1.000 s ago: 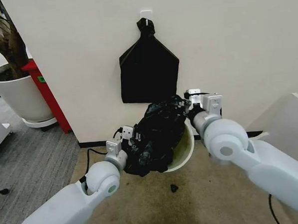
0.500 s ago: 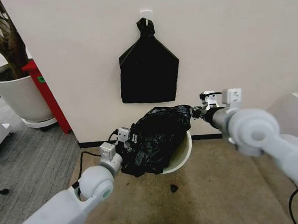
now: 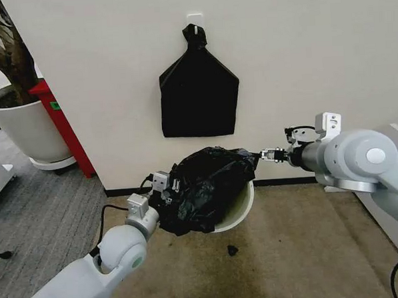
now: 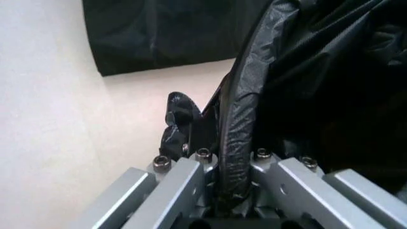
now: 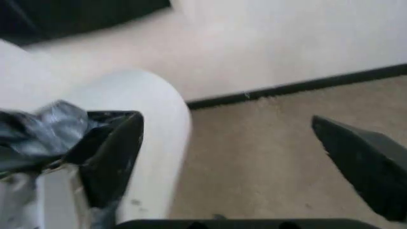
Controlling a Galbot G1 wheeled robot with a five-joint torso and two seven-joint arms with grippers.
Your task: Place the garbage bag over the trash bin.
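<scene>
since a second earlier the right gripper (image 3: 269, 154) had drawn out sideways, fingers apart beside the small cream-white plastic trash bin (image 3: 239, 209), while the left gripper (image 3: 169, 187), nearer, clamped the crinkled glossy black garbage bag (image 3: 207, 185) heaped over the bin's mouth.

Garbage bag (image 3: 207, 185) glossy crinkled plastic; trash bin (image 3: 239, 210) smooth plastic.

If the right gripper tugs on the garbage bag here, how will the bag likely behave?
Probably floppy: the garbage bag sits crumpled and sagging over the trash bin. Likely slippery too, given its glossy film, though the left gripper has a fold pinched. The small bin looks light and might shift or tip. The right gripper is open beside it.
</scene>
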